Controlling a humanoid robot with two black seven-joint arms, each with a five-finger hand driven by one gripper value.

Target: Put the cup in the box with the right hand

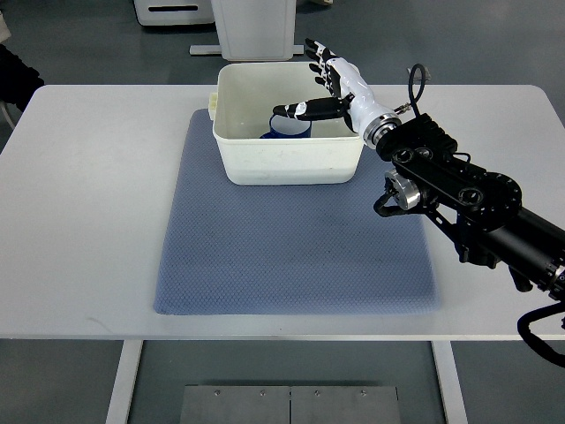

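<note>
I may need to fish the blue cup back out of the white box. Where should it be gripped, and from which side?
Judging from the top view, grip the blue cup by its exposed rim, coming straight down from above. The white box has tall walls that block any sideways approach, and much of the cup is hidden behind the near wall. The right robot hand hovers over the box, open.

Blue cup, white box, grey-blue mat.

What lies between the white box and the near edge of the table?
In the top view, only the blue-grey mat lies between the white box and the near edge of the table; nothing rests on that stretch.
</note>
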